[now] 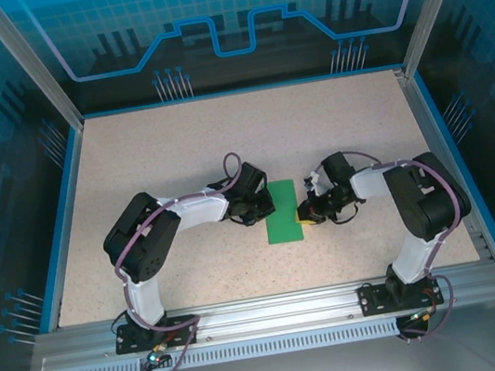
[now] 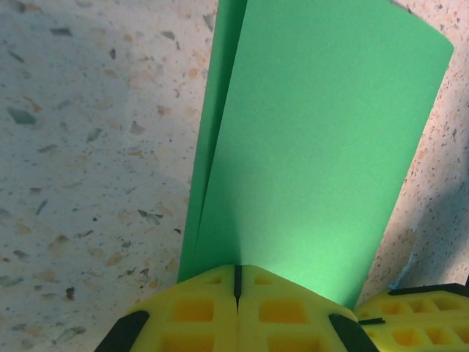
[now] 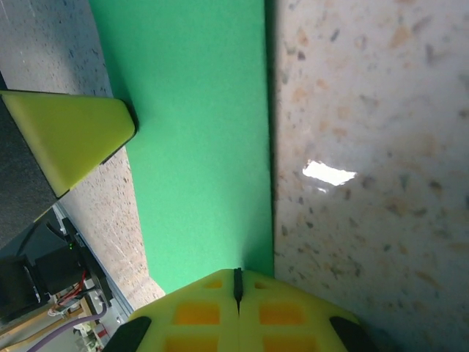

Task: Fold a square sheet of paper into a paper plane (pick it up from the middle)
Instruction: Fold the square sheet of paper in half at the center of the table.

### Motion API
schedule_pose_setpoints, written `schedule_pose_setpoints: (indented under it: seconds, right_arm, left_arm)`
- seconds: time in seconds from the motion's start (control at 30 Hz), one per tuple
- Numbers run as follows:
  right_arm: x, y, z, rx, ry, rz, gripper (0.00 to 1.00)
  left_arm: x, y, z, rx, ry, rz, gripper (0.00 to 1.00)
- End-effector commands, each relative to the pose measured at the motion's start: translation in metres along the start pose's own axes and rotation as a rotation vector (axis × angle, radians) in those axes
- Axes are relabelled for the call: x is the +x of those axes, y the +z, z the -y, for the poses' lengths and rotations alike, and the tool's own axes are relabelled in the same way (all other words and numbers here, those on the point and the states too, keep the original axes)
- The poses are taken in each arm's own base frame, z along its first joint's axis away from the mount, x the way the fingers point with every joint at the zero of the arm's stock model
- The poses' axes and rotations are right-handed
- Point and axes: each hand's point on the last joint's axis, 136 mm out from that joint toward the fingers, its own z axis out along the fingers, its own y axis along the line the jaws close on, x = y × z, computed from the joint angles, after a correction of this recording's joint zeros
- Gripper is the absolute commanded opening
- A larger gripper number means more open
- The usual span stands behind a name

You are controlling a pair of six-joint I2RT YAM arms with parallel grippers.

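Observation:
The square sheet of paper point(image 1: 282, 210) lies on the table folded in half into a narrow green rectangle. In the left wrist view its top layer point(image 2: 322, 147) sits slightly off the lower layer, which peeks out along the left edge. My left gripper point(image 1: 265, 204) is at the paper's left edge, its yellow fingertips point(image 2: 236, 277) shut together with their tips on the sheet. My right gripper point(image 1: 308, 214) is at the paper's right edge, also shut point(image 3: 237, 280), tips at the sheet point(image 3: 198, 147) by its long edge. I see no paper between either pair of fingers.
The speckled beige table point(image 1: 176, 150) spreads around the paper inside blue walls and a metal frame. The two grippers are close: the left one's fingers point(image 3: 73, 136) appear in the right wrist view, and the right one's fingers point(image 2: 421, 319) in the left wrist view.

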Motion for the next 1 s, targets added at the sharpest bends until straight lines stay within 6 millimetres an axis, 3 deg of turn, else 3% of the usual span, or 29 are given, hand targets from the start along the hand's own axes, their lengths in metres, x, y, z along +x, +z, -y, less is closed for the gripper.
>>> schedule_pose_setpoints:
  seconds: [0.0, 0.1, 0.27, 0.5, 0.77, 0.97]
  right_arm:
    - [0.012, -0.008, -0.007, 0.006, -0.023, 0.000, 0.00]
    - [0.019, -0.011, -0.015, -0.017, -0.044, -0.005, 0.00]
    - [0.036, -0.001, -0.013, -0.010, -0.053, -0.055, 0.00]
    - [0.047, 0.008, 0.012, 0.071, -0.031, -0.084, 0.00]
    - [0.050, 0.000, -0.010, -0.012, -0.061, -0.075, 0.00]
    - [0.060, 0.008, 0.005, 0.009, -0.038, -0.116, 0.00]
  left_arm:
    - [0.026, 0.007, -0.054, -0.199, -0.003, -0.075, 0.00]
    - [0.026, 0.007, -0.054, -0.198, -0.004, -0.074, 0.00]
    - [0.026, 0.008, -0.054, -0.198, -0.006, -0.076, 0.00]
    - [0.027, 0.007, -0.053, -0.196, -0.004, -0.077, 0.00]
    - [0.028, 0.006, -0.054, -0.199, -0.002, -0.076, 0.00]
    - [0.027, 0.007, -0.053, -0.197, -0.003, -0.077, 0.00]
